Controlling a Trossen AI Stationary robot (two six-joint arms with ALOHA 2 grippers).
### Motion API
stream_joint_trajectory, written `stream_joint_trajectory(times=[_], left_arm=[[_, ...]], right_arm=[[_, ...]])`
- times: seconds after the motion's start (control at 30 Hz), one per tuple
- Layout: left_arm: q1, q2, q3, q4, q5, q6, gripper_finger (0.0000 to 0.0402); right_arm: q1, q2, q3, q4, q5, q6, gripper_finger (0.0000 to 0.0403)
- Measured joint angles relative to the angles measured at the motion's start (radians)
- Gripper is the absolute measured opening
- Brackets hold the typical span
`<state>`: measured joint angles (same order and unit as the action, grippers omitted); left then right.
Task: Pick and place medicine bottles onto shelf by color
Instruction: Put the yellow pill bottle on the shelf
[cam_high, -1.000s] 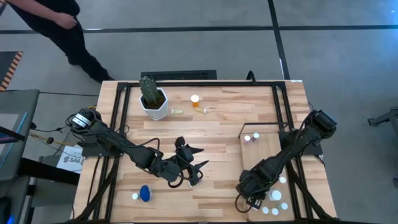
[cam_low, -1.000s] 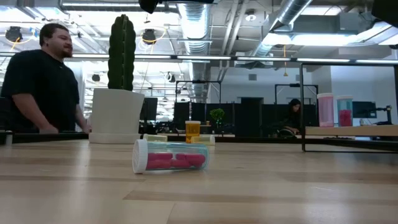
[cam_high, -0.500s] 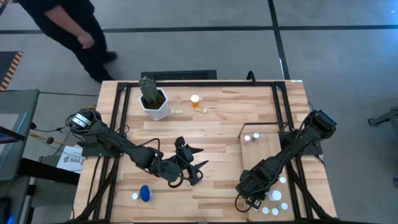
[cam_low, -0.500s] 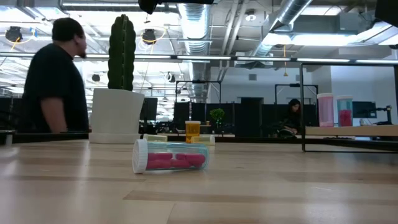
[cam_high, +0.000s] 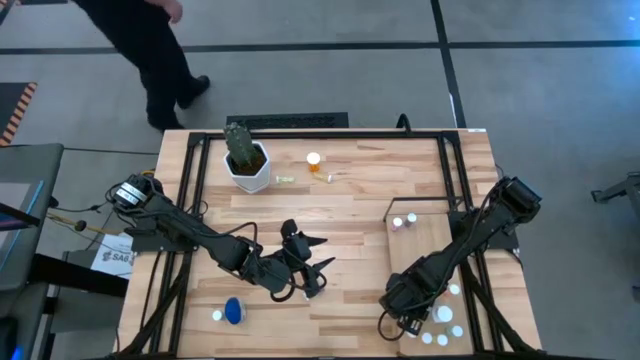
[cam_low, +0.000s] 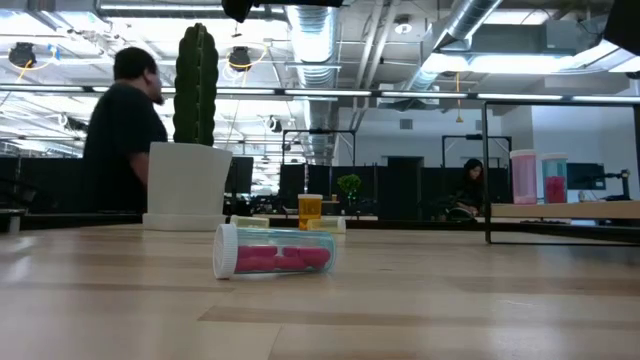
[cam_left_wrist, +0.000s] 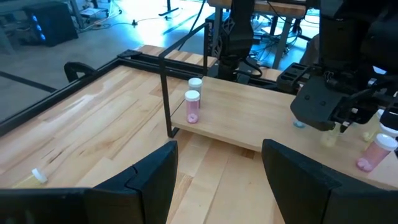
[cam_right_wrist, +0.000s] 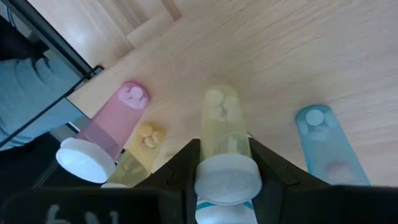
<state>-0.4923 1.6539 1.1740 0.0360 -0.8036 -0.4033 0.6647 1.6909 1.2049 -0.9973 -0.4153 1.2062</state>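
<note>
My right gripper is shut on a yellow-green medicine bottle with a white cap, over the near left part of the pale shelf. Close around it stand a pink bottle, another yellow one and a teal one. Two more bottles stand at the shelf's far left corner. My left gripper hangs open above mid-table with nothing between its fingers. An orange bottle stands far back, a blue one lies near left, and a pink-filled one lies on its side. My right gripper pinches the yellow-green bottle between its two fingers, on the body just under the white cap. The fingers come steeply from above. The bottle stays upright among its neighbours; whether its base rests on the shelf I cannot tell.
A white pot with a cactus stands at the far left. A black frame runs around the table and beside the shelf. Two small capped vials lie on the planks. A person is beyond the far edge.
Both arms and all bottles have kept still. The person beyond the table's far edge has walked toward the right.
</note>
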Motion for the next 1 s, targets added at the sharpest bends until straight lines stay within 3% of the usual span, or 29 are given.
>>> stream_joint_trajectory(times=[0.57, 1.0], left_arm=[[0.000, 0.000, 0.000, 0.000, -0.009, -0.004, 0.0222], [0.000, 0.000, 0.000, -0.001, -0.009, -0.005, 0.0222]], right_arm=[[0.000, 0.000, 0.000, 0.000, 0.049, -0.058, 0.0132], [-0.015, -0.009, 0.005, -0.005, 0.050, -0.078, 0.0212]])
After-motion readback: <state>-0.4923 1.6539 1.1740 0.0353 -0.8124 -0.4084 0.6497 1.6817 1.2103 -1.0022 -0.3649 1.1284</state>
